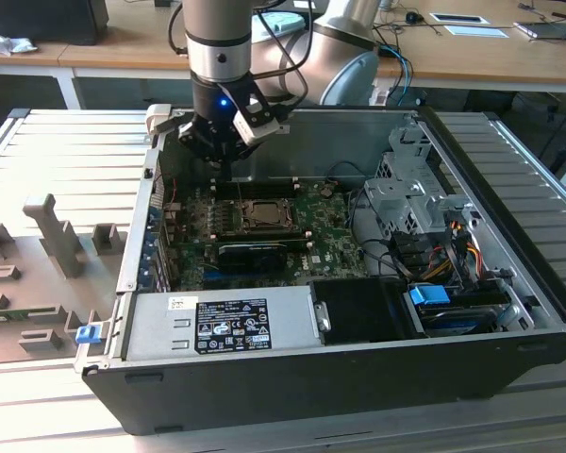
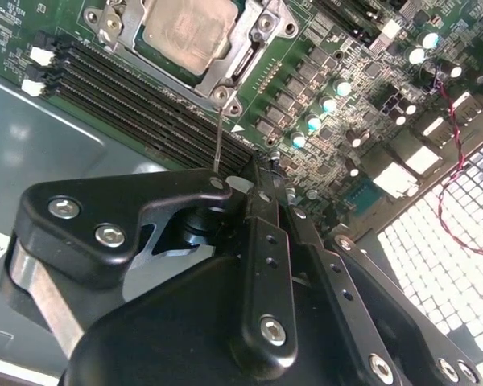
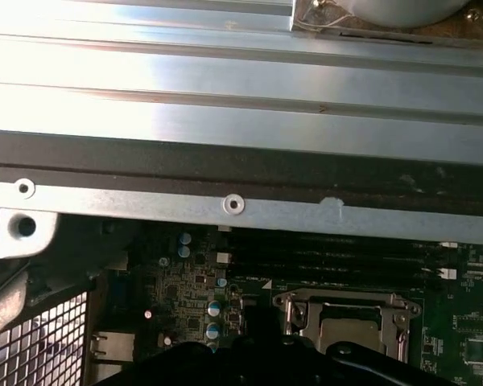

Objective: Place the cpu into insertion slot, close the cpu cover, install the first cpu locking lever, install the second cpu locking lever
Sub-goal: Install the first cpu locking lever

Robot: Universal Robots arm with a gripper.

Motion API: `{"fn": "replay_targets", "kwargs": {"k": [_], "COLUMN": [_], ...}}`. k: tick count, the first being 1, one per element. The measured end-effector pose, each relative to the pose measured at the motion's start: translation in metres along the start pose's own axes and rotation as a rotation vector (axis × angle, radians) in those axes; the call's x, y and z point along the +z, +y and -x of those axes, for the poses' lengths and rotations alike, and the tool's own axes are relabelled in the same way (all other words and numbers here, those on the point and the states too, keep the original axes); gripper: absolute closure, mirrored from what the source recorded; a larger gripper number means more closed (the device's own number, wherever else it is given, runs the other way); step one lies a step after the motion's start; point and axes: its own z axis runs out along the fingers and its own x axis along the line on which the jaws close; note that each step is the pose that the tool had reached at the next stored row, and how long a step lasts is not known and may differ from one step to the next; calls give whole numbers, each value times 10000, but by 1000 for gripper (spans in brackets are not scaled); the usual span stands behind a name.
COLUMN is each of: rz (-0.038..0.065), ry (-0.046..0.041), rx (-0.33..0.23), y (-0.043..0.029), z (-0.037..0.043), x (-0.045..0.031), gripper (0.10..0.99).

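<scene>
The cpu (image 2: pixel 185 32) lies flat in the insertion slot (image 1: pixel 264 215) on the green motherboard, its pale metal face up. The cpu cover (image 2: pixel 245 56), a metal frame, lies down around it. A thin metal locking lever (image 2: pixel 218 137) stands up from the slot's corner and reaches towards my fingertips. My gripper (image 2: pixel 258 178) hangs above the memory slots beside the socket, fingers shut together with nothing seen between them. In the exterior view my gripper (image 1: pixel 228 168) is just behind the slot, near the case's back wall. The first wrist view shows the cpu (image 3: pixel 350 334) in its frame.
The open computer case (image 1: pixel 509 189) lies on a slatted metal table. A long black card (image 1: pixel 255 253) sits in front of the socket, the power supply (image 1: pixel 217 326) along the front wall, and drive cages and cables (image 1: pixel 424 217) on the exterior view's right.
</scene>
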Motion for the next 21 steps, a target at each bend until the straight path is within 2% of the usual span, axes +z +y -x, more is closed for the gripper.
{"fn": "replay_targets", "kwargs": {"k": [11,16,21], "rz": [0,0,0], "ry": [0,0,0], "rx": [0,0,1], "y": [-2,-7,-15], "z": [41,111,229], "x": [0,0,1], "gripper": [980,980,980]}}
